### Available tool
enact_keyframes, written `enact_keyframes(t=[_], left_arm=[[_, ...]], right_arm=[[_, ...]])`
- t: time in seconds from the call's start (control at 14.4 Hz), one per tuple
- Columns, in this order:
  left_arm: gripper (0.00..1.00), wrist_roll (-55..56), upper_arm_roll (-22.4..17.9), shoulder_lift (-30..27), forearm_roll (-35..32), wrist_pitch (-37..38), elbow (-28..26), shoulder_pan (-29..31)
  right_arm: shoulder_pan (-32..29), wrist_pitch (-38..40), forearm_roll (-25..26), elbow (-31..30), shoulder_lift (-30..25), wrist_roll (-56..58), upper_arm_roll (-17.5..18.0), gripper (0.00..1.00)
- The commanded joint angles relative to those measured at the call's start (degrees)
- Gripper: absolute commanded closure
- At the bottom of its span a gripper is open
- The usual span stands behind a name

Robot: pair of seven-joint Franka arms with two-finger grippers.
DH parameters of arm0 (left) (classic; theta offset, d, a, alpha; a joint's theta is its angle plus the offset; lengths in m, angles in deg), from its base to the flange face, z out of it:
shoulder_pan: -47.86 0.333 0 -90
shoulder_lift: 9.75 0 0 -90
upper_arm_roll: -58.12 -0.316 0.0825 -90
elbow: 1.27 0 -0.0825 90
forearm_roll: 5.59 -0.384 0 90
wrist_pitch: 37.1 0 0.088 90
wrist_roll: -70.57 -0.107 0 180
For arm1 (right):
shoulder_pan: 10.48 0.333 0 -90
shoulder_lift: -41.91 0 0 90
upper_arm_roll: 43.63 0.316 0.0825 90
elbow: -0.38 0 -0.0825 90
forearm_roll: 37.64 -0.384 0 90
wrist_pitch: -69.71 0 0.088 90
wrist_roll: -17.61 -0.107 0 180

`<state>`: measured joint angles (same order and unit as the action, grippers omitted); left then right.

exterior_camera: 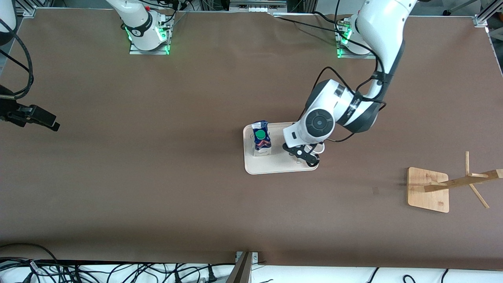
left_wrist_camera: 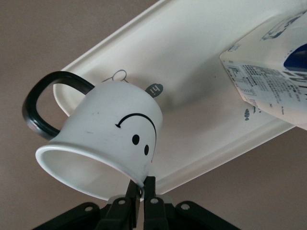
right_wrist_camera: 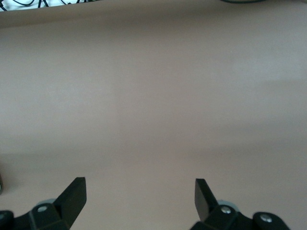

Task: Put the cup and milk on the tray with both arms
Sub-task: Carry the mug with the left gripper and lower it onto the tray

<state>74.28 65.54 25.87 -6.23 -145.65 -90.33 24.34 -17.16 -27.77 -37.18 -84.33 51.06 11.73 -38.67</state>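
Note:
The cream tray [exterior_camera: 275,165] lies mid-table. The milk [exterior_camera: 261,138] stands upright on the tray's end toward the right arm. My left gripper [exterior_camera: 303,154] is over the tray's other end and covers most of the cup in the front view. In the left wrist view the left gripper [left_wrist_camera: 142,184] is shut on the rim of the white smiley cup [left_wrist_camera: 105,129]. The cup's base is at the tray [left_wrist_camera: 192,72], beside the milk [left_wrist_camera: 273,81]; I cannot tell whether it touches. My right gripper [exterior_camera: 47,120] waits open and empty over bare table [right_wrist_camera: 140,189].
A wooden rack with pegs on a square base [exterior_camera: 428,189] stands toward the left arm's end of the table, nearer to the front camera than the tray. Cables lie along the table's front edge [exterior_camera: 118,271].

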Motion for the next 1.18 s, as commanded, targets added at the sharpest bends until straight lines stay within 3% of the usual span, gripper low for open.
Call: enact_keyframes(t=[0.0, 0.21, 0.42, 0.63, 0.97, 1.04, 1.11], left_arm=[[1.0, -0.2, -0.8, 2.1, 1.2, 2.0, 2.7, -1.2], [1.0, -0.1, -1.0, 2.4, 1.2, 4.0, 2.8, -2.2], [1.0, -0.1, -1.0, 2.4, 1.2, 7.6, 5.1, -2.3], [1.0, -0.1, -1.1, 2.5, 1.3, 9.2, 5.9, -2.3], [1.0, 0.3, -1.4, 3.8, 1.3, 8.9, 6.1, -2.8], [0.97, 0.3, -1.4, 3.9, 1.3, 8.7, 6.1, -2.8], [0.82, 0.3, -1.4, 4.1, 1.3, 8.7, 6.6, -2.8]], right_arm=[[-1.6, 0.3, -0.4, -2.6, -1.9, -0.7, 1.2, 0.0], [-0.7, 4.7, -0.4, -2.0, -2.1, -0.4, -0.7, 0.0], [4.7, 5.6, -0.4, -1.8, -2.0, 0.0, -6.8, 0.0], [7.6, 6.8, 5.8, -0.7, -1.3, 0.3, -6.0, 0.0], [6.9, 6.6, 1.5, -0.6, -0.8, -0.3, -7.0, 0.0], [6.6, 6.1, 1.4, -0.6, -0.7, -0.5, -7.2, 0.0], [6.3, 5.9, 1.3, -0.5, 0.0, -0.4, -7.8, 0.0]])
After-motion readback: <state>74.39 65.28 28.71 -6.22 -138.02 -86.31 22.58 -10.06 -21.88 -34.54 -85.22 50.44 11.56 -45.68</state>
